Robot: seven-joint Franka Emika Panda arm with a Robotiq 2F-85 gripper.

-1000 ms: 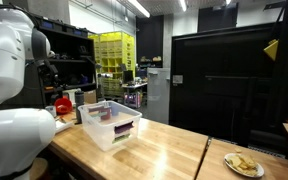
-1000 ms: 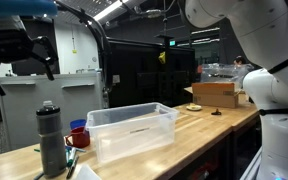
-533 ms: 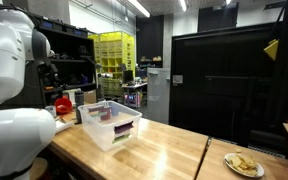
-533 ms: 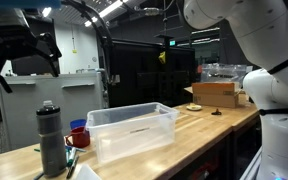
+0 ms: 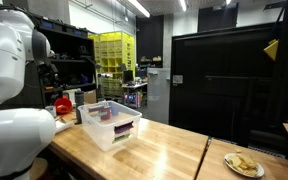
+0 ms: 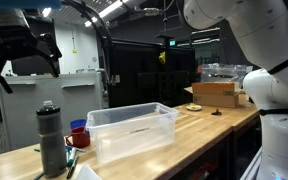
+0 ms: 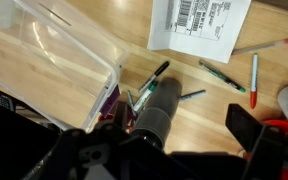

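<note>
Over the last second the pincer (image 6: 22, 70) has stayed high over the left end of the worktop (image 6: 199, 122). Nothing on the worktop has moved.

So far nothing is lifted. In the wrist view the pens (image 7: 221, 76) lie loose on the wood beside a printed sheet (image 7: 199, 22), outside the bin (image 7: 54, 50), which is empty.

The pincer hangs with its jaws spread as wide as they go, empty and touching nothing. Almost directly below it, well apart from it, the grey bottle (image 6: 51, 140) stands upright near the worktop's near left corner. A red cup (image 6: 77, 133) sits just right of the bottle, with the clear bin to the right of the cup. Far off to the right is a cardboard box (image 6: 216, 93).
</note>
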